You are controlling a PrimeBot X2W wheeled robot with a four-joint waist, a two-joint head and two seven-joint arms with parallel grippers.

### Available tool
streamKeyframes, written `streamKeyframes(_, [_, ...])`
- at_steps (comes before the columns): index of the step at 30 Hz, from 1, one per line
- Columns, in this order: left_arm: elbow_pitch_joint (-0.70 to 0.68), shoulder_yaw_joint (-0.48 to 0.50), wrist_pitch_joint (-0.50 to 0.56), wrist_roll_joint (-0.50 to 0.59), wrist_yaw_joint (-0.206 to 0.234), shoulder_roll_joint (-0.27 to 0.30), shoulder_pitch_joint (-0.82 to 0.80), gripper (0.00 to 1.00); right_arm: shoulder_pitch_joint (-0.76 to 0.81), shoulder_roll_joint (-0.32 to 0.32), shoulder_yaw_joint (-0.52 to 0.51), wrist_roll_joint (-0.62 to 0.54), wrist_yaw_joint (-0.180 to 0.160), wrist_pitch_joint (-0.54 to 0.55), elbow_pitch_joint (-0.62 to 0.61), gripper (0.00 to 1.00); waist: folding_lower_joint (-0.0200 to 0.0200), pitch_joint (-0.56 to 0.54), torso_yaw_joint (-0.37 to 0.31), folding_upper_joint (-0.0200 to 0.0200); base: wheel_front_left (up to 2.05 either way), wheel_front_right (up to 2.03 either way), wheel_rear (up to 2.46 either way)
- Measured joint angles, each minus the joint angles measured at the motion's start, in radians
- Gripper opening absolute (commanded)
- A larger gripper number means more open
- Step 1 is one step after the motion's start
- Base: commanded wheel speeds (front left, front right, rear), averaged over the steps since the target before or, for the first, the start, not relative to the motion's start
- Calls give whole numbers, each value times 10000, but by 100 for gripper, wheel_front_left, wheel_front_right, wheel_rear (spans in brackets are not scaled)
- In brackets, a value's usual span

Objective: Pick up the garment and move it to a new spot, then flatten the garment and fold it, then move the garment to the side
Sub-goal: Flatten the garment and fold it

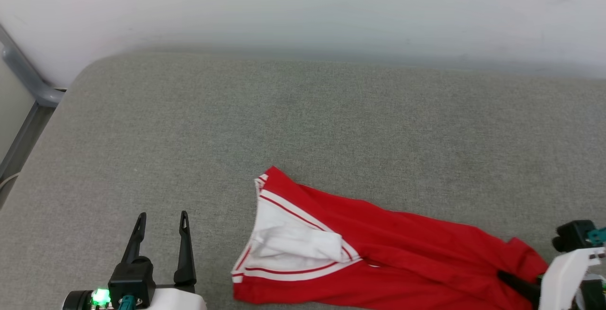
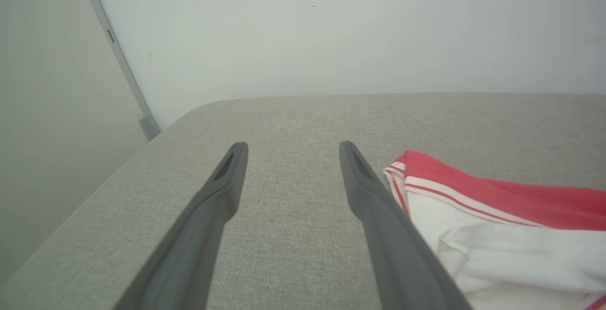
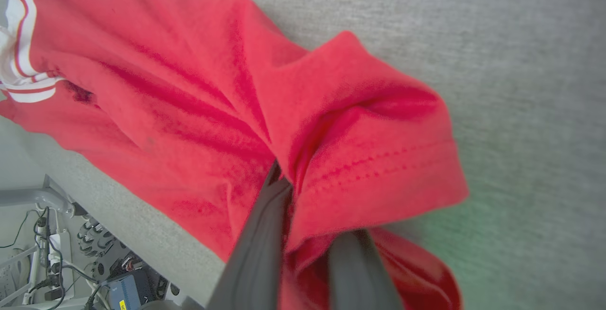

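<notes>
With right end effector [image 3: 307, 201] pinching red white-sleeved jersey shirt [image 1: 402, 243], lower right, left end effector [image 1: 162, 216] spread, lift gently.

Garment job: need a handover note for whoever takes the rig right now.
Left pincer: open, holding nothing, over the grey padded surface just left of the garment, by its white-sleeve end.
Right pincer: shut on the garment's red hem end.
Garment: bunched lengthwise near the surface's front edge, most of it lying on the surface.
Done: grasp taken. Cannot tell whether this is the new spot.
Left: flatten, fold, move to the side.
</notes>
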Motion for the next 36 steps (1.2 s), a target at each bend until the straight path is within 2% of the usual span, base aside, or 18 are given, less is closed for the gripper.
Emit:
streamKeyframes(12, [15,136,0,612,-416,-261,174,100,279,-1455,-115,339,-2,-167,1229,0,0,-273,-110,0,0,0,0])
streamKeyframes(17, [52,197,0,761,-456,-297,266,100,320,-1758,-165,552,-2,0,842,0,0,-429,-177,0,0,0,0])
streamKeyframes(22, [102,247,0,828,-566,-303,421,100,519,-1921,-341,959,-8,240,-169,0,0,-594,-226,0,0,0,0])
streamKeyframes(24, [100,268,0,851,-594,-309,424,100,582,-1927,-491,1160,-8,291,-692,0,0,-613,-237,0,0,0,0])
streamKeyframes(25, [111,280,0,863,-614,-328,429,100,653,-1908,-606,1248,-8,485,-1457,0,0,-599,-252,0,0,0,0])
streamKeyframes(28, [140,267,0,878,-683,-382,427,100,668,-1714,-738,1262,-8,729,-2077,0,0,-555,-253,0,0,0,0])
streamKeyframes(36, [257,178,0,957,-784,-522,303,100,-61,-433,-909,437,-8,1452,-2803,0,0,-395,-185,0,0,0,0])
